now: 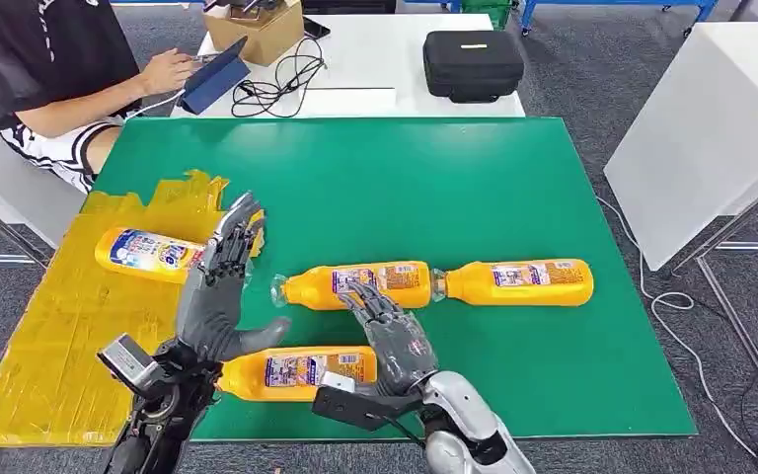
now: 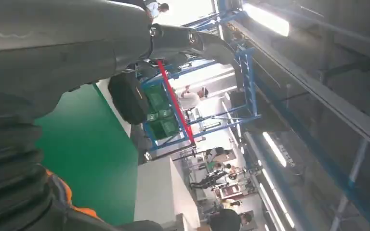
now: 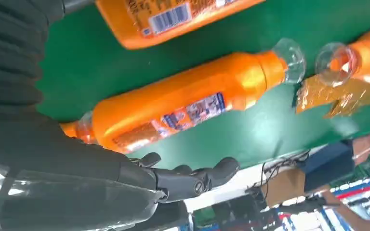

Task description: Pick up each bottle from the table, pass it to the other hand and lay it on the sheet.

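Hovering above the green table (image 1: 513, 188), both hands hold nothing: left hand (image 1: 219, 286) with fingers spread, right hand (image 1: 390, 331) with fingers extended, partly hiding the nearest bottle (image 1: 291, 373). One bottle (image 1: 148, 253) lies on the yellow sheet (image 1: 54, 326); its neck is hidden only in the head view. Right wrist view reveals the middle bottle (image 3: 188, 103) and its clear cap.

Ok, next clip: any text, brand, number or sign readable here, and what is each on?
None can be read as words.
Bottle on the yellow sheet: blue and white label, print blurred.
Middle bottle: label too blurred.
Right bottle: label too small.
Near bottle: barcode visible, digits unreadable.
Black case: yellow tag, no legible text.
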Robot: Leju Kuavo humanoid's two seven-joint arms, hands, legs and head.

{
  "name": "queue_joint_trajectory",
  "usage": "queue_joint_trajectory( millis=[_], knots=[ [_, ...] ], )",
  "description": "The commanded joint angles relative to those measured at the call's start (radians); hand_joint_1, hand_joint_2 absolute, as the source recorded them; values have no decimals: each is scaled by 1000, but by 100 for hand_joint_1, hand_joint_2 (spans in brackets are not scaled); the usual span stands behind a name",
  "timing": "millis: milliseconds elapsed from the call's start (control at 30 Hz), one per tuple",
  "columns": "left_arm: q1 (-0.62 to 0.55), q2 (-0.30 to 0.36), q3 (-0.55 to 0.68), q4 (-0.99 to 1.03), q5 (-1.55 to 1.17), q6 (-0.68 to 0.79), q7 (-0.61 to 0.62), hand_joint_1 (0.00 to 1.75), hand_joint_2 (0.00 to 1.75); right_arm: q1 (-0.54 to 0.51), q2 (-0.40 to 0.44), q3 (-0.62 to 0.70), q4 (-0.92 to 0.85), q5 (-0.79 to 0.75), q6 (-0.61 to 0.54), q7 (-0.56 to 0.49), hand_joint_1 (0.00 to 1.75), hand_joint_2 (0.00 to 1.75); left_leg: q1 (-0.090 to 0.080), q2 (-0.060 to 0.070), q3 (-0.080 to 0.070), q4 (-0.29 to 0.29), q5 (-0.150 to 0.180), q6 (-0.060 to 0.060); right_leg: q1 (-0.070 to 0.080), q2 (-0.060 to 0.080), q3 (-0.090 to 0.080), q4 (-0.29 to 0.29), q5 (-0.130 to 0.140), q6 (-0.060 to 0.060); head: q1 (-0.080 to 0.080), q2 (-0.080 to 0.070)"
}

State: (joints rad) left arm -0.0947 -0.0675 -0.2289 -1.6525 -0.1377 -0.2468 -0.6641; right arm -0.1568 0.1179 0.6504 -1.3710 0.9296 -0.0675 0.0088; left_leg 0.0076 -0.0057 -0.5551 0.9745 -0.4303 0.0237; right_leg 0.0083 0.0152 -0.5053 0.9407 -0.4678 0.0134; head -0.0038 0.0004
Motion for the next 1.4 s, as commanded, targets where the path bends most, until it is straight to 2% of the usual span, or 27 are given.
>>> queue_joint_trajectory(
  millis=[33, 633, 767, 867, 1067, 1300, 1400],
  knots=[
    [-68, -15, -9, 96, 5, -8, 7, 0, 175, -88, 14, 64, 180, -9, 21, -4, 0, 175, 0, 0, 2, -1, 0, 0, 0, -1, 2, -1, 0, 1, 0, 0],
    [-85, -7, -9, 132, 5, -13, 5, 0, 175, -108, 17, 121, 226, -15, 36, -4, 0, 175, 0, 0, 3, -1, -1, 0, 0, -2, 3, -1, -1, 1, 0, 0],
    [-88, -10, -6, 141, 0, -6, 2, 0, 175, -131, 37, 139, 303, -17, 35, 10, 0, 175, 0, 0, 4, -1, -1, -1, 0, -1, 4, -1, -1, 2, 0, 0],
    [-104, -7, -7, 160, 1, 0, 3, 0, 175, -188, 71, 143, 407, -18, 44, 35, 0, 175, 0, 0, 2, -1, 0, -1, 0, -1, 2, -1, 0, 1, 0, 0],
    [-145, -8, -11, 202, 11, 4, 3, 0, 175, -283, 122, 124, 606, -72, 22, 44, 0, 175, 0, 1, 3, -1, 0, -1, 0, -1, 3, 0, 0, 2, 0, 0],
    [-181, -15, -15, 236, 16, 4, 1, 0, 175, -350, 161, 77, 798, -113, 26, 42, 0, 175, 0, -1, 3, -1, 1, -1, 0, -3, 3, 0, -1, 1, 0, 0],
    [-181, -15, -15, 236, 16, 4, 1, 0, 175, -350, 161, 77, 798, -113, 26, 42, 0, 175, 0, -1, 3, -1, 1, -1, 0, -3, 3, 0, 0, 1, 0, 0]
  ],
)
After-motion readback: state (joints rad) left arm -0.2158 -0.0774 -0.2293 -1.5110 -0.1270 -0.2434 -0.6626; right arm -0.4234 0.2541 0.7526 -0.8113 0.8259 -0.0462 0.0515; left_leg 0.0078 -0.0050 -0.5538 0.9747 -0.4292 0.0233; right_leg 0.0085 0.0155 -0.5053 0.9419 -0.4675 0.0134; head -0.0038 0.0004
